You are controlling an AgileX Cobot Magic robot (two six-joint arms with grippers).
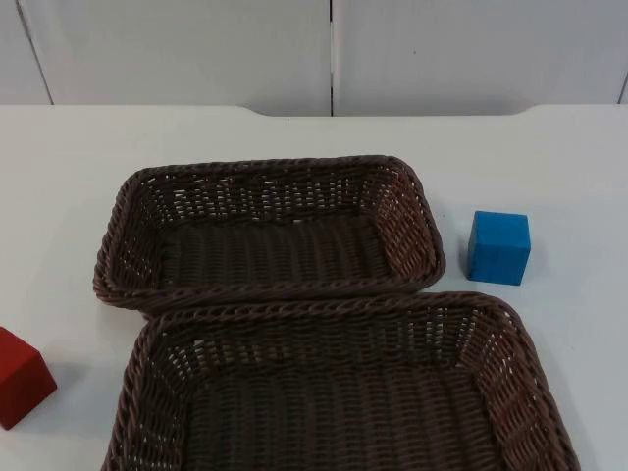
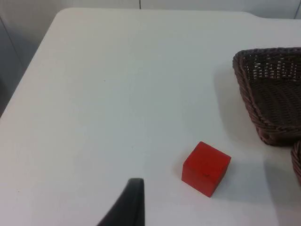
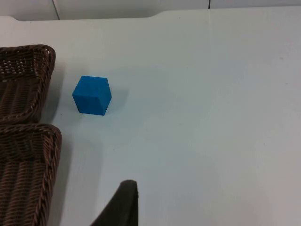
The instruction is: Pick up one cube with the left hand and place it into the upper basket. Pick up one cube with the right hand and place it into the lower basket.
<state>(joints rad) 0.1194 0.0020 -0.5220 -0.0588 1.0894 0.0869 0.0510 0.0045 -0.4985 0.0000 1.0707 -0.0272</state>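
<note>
At 9 o'clock of the lower basket (image 1: 549,392), the red cube (image 1: 20,378) lies ungrasped; the blue cube (image 1: 498,247) sits at 3 o'clock of the upper basket (image 1: 118,265). Neither pick is judged begun. The opening of each claw cannot be told; the left gripper must be lowered over the red cube first.

I can read no writing, label, brand, number or sign on anything in front of me. The faces of the red cube (image 2: 206,168) that I can see are plain apart from a tiny dark speck I cannot make out as a character, and the faces of the blue cube (image 3: 92,95) turned toward me are bare. The woven upper basket (image 1: 265,290) and lower basket (image 1: 334,310) show no tag, and the white table (image 1: 78,157) bears no marking.
</note>
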